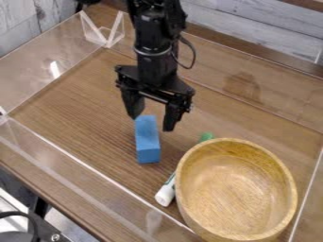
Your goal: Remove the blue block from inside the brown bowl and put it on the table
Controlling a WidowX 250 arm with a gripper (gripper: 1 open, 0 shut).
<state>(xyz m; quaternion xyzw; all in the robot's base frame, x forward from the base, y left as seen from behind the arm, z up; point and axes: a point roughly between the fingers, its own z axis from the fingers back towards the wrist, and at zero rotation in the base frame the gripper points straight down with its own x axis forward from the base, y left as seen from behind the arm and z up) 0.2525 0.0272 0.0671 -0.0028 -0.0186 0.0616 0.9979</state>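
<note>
On my feed, my arm reaches down from the worktop's far side, the pincer [153, 110] low and pointing downward, its two fingers spread wide. I read it as released.

One brown bowl [236, 190] sits nearest me, at the near right corner of the worktop [76, 111], and I see nothing inside it. Just left of its rim lies one white-and-green marker-like object [165, 194], close to the near edge.

A little farther back I have one blue block [147, 140], on the worktop to the left of the bowl and apart from it. Its long side runs roughly toward me. It lies on the near side of the pincer, its far end right by the fingertips; whether they touch, I can't tell.
</note>
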